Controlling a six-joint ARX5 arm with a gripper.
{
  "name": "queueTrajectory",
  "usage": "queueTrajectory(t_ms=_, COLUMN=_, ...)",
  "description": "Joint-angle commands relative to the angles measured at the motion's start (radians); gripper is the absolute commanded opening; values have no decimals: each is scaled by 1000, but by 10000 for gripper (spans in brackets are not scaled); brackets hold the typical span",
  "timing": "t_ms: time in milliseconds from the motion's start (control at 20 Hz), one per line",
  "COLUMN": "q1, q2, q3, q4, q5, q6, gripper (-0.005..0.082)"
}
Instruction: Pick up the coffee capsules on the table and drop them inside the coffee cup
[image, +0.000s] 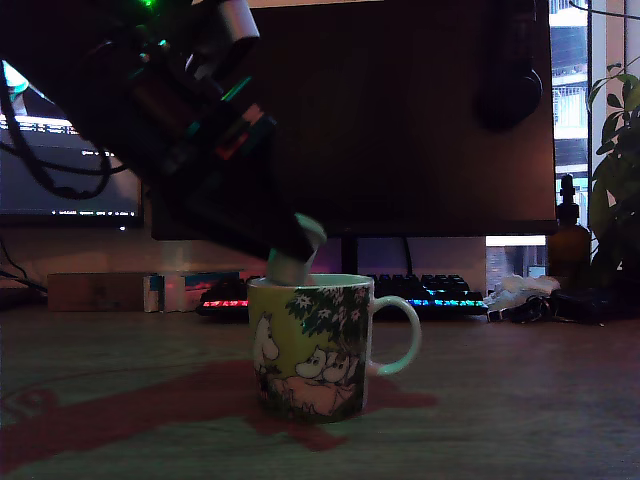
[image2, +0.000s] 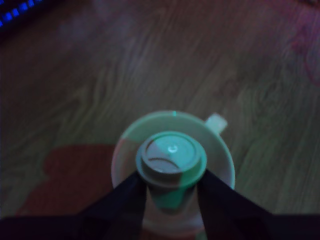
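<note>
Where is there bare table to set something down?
Bare table lies in front of the mug and on both its sides. It is crowded at the back by the keyboard and over the mug, where the gripper holds a capsule.

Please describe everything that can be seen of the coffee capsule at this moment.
The coffee capsule is a small tapered pod, pale grey-beige with a wider mint-green rim, looking like plastic. The gripper holds it between two dark fingers, one on each side of its body. In the exterior view it hangs tilted just above the rim of the coffee cup; the wrist view shows it over the cup's opening. Only the fingers appear to touch it.
</note>
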Motion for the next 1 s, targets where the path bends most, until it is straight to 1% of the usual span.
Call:
queueTrajectory(t_ms=0, q1=0, q2=11, q3=1, q4=-12, q5=3, q6=12, gripper=471)
queueTrajectory(t_ms=50, q1=0, q2=11, q3=1, q4=-19, q5=3, q6=11, gripper=575)
queueTrajectory(t_ms=100, q1=0, q2=11, q3=2, q4=-26, q5=4, q6=11, gripper=592)
queueTrajectory(t_ms=200, q1=0, q2=11, q3=2, q4=-26, q5=9, q6=6, gripper=571)
queueTrajectory(t_ms=250, q1=0, q2=9, q3=3, q4=-26, q5=20, q6=6, gripper=542)
queueTrajectory(t_ms=300, q1=0, q2=9, q3=5, q4=-26, q5=24, q6=6, gripper=489)
queueTrajectory(t_ms=350, q1=0, q2=3, q3=6, q4=-31, q5=33, q6=5, gripper=405)
queueTrajectory(t_ms=500, q1=0, q2=-29, q3=6, q4=-38, q5=57, q6=6, gripper=66)
queueTrajectory(t_ms=550, q1=0, q2=-44, q3=6, q4=-41, q5=61, q6=5, gripper=-9)
queueTrajectory(t_ms=600, q1=0, q2=-58, q3=6, q4=-41, q5=62, q6=5, gripper=-22)
queueTrajectory(t_ms=750, q1=0, q2=-111, q3=6, q4=-40, q5=59, q6=-42, gripper=-23)
queueTrajectory(t_ms=850, q1=2, q2=-148, q3=6, q4=-48, q5=47, q6=-58, gripper=-23)
queueTrajectory(t_ms=900, q1=8, q2=-162, q3=6, q4=-64, q5=24, q6=-82, gripper=-23)
queueTrajectory(t_ms=950, q1=16, q2=-172, q3=6, q4=-81, q5=0, q6=-95, gripper=-23)
